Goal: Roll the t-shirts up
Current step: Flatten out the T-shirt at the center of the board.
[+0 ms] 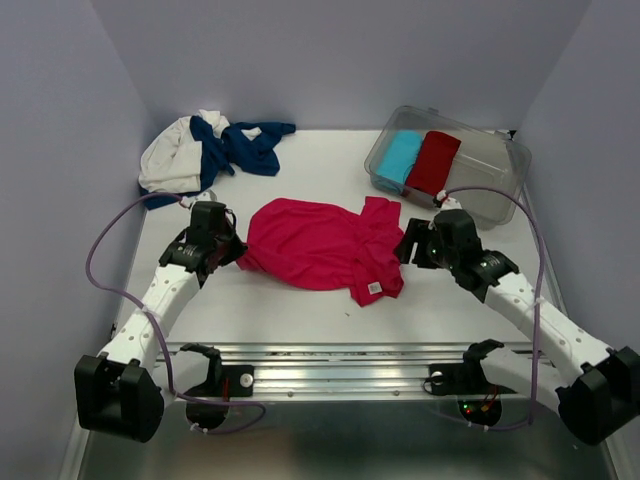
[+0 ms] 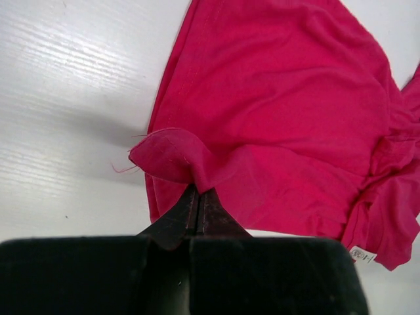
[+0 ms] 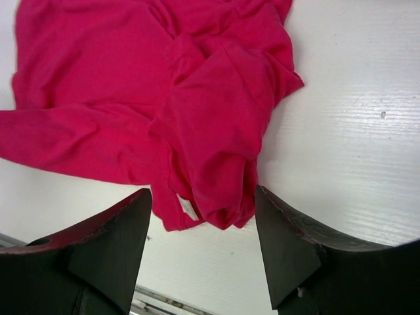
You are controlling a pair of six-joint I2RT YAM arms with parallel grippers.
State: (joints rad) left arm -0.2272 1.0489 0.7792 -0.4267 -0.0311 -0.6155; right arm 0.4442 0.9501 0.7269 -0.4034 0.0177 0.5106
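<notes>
A bright pink-red t-shirt (image 1: 318,245) lies crumpled flat in the middle of the table, its small white label (image 1: 375,289) at the near right corner. My left gripper (image 1: 238,250) is at the shirt's left edge and is shut on a pinched fold of its hem (image 2: 172,154); in the left wrist view the jaws meet at the cloth (image 2: 199,190). My right gripper (image 1: 405,246) hovers open by the shirt's right side. The bunched sleeve end (image 3: 223,190) and the label (image 3: 187,207) lie below and beyond its fingertips (image 3: 202,191), untouched. A navy tee (image 1: 240,145) and a cream-white tee (image 1: 172,160) lie heaped at the back left.
A clear plastic bin (image 1: 495,165) stands at the back right, holding a light-blue roll (image 1: 402,155) and a darker red roll (image 1: 433,162). A metal rail (image 1: 330,360) runs along the table's near edge. Purple cables loop beside both arms.
</notes>
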